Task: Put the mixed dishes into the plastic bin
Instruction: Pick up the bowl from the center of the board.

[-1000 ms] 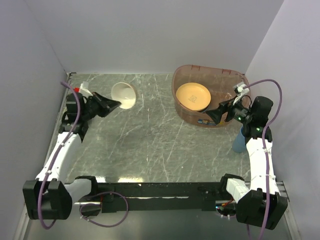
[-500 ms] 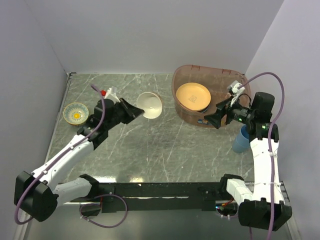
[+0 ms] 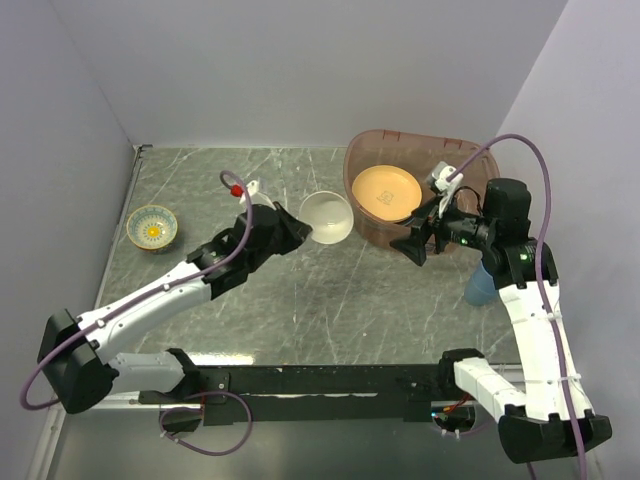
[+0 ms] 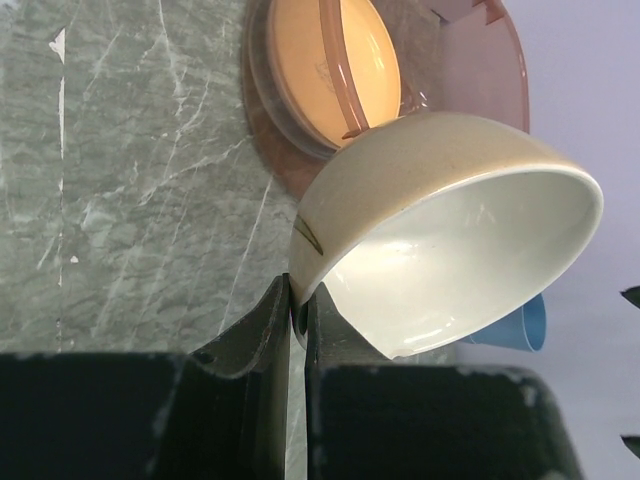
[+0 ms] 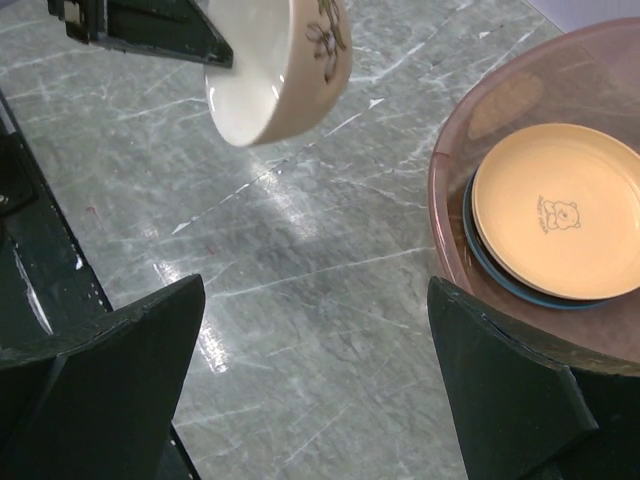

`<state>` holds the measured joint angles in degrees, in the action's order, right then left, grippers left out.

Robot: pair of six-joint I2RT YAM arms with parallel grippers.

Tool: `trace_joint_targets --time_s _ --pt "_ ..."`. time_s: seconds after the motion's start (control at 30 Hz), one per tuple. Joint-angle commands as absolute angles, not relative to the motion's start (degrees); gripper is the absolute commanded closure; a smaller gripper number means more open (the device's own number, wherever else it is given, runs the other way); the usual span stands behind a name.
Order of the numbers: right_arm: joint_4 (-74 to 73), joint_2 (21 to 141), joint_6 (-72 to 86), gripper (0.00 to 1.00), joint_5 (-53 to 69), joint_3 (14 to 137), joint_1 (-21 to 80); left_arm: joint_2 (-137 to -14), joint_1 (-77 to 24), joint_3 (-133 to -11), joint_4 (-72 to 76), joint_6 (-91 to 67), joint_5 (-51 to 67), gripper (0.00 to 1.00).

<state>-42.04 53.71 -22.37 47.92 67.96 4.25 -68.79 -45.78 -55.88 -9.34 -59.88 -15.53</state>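
My left gripper (image 3: 300, 231) is shut on the rim of the small cream bowl (image 3: 327, 217), which hangs tilted above the table just left of the plastic bin (image 3: 415, 133). In the left wrist view the fingers (image 4: 275, 320) pinch the bowl's wall (image 4: 450, 240). The yellow-orange plate (image 3: 386, 193) lies in the bin on a dark-rimmed dish. The yellow-centred bowl (image 3: 152, 227) sits at the far left. The light blue cup (image 3: 480, 283) stands right of the bin. My right gripper (image 3: 420, 240) is open at the bin's front edge, holding nothing.
The right wrist view shows the bowl (image 5: 285, 65) at top left, the bin's rim (image 5: 450, 190) and the plate (image 5: 565, 210) at right, with marble table between my open right gripper (image 5: 316, 285). Grey walls enclose the table on three sides.
My left arm has swung right, carrying the cream bowl from the table's left half to beside the bin. The yellow-centred bowl came into sight. My right gripper has shifted slightly left.
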Motion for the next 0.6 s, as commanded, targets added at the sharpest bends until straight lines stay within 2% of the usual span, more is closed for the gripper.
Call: trace_joint_targets --time_s 0.0,0.23,0.57 --pt "-43.24 54.58 -21.80 0.00 44.92 71.72 6.68 -70.57 -49.65 -62.75 -6.93 -62.84 -24.34 0.99" --pt "-42.45 55.89 -20.13 0.00 41.49 71.89 9.67 -74.08 -53.78 -67.76 -11.15 -63.19 -31.80 0.99" --pt "-41.66 58.18 -17.85 0.00 40.16 73.04 10.81 -79.36 -56.86 -73.30 -15.99 -64.34 -36.29 0.99"
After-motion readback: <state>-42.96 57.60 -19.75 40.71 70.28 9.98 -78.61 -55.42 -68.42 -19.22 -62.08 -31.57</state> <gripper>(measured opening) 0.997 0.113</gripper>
